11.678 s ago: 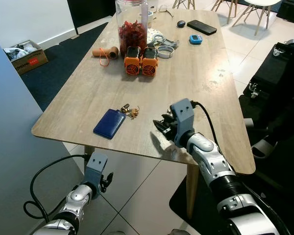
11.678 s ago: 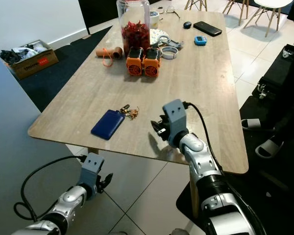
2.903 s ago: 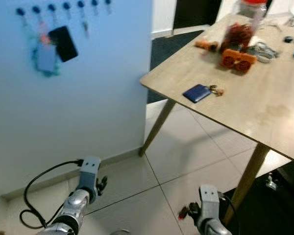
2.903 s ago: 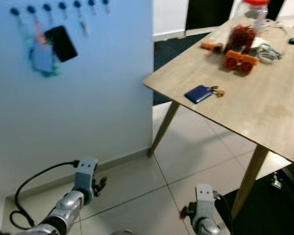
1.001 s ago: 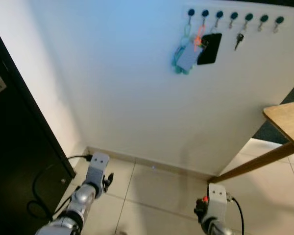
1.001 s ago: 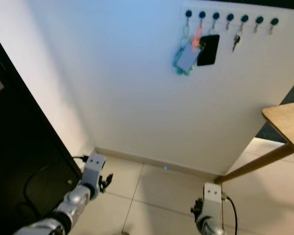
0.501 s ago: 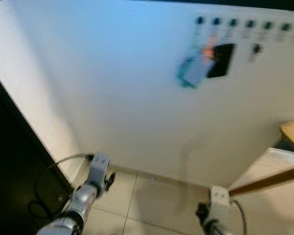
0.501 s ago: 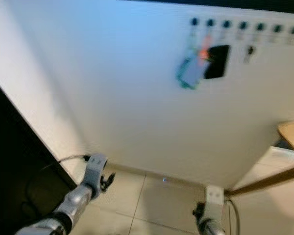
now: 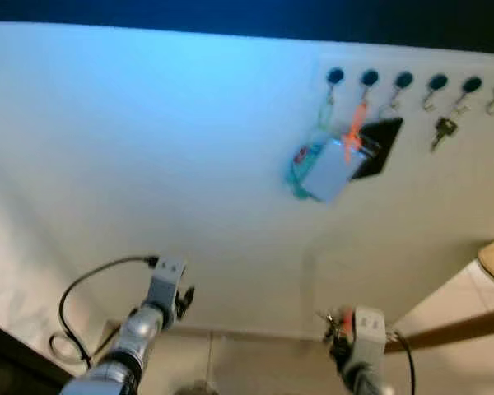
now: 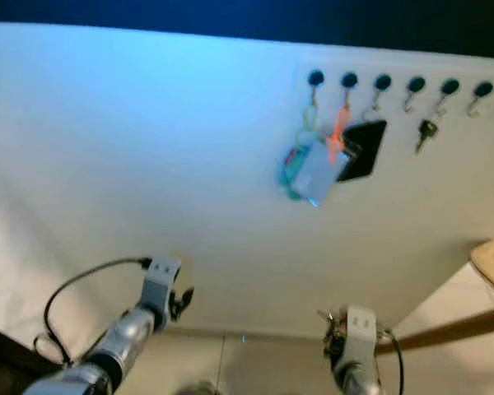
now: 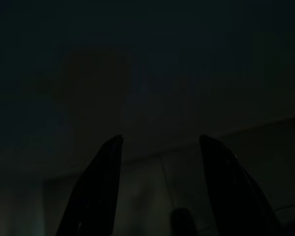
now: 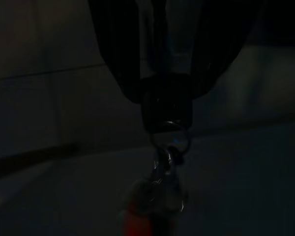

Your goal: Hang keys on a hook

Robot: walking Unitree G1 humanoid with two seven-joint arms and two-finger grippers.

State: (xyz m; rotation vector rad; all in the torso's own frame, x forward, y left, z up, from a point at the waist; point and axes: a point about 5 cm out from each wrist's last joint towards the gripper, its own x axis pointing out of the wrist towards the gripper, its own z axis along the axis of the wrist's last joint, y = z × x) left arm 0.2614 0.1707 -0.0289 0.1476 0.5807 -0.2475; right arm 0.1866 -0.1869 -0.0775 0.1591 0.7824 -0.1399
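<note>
We hold the keys (image 12: 160, 147) in our right gripper (image 9: 339, 327), fingers pinched on the dark key head so the ring and a reddish tag stick out beyond them, long axis pointing out ahead toward the wall. The gripper sits low, near us, and the row of hooks (image 9: 437, 83) runs high on the white wall (image 9: 148, 148) ahead, above and to the right of it. The left hooks carry a blue tag bundle (image 9: 325, 169); a hook further right carries a single key (image 9: 443, 129), while its neighbours look bare. The right arm is the nearer one. Our left gripper (image 11: 160, 187) hangs idle, fingers spread.
</note>
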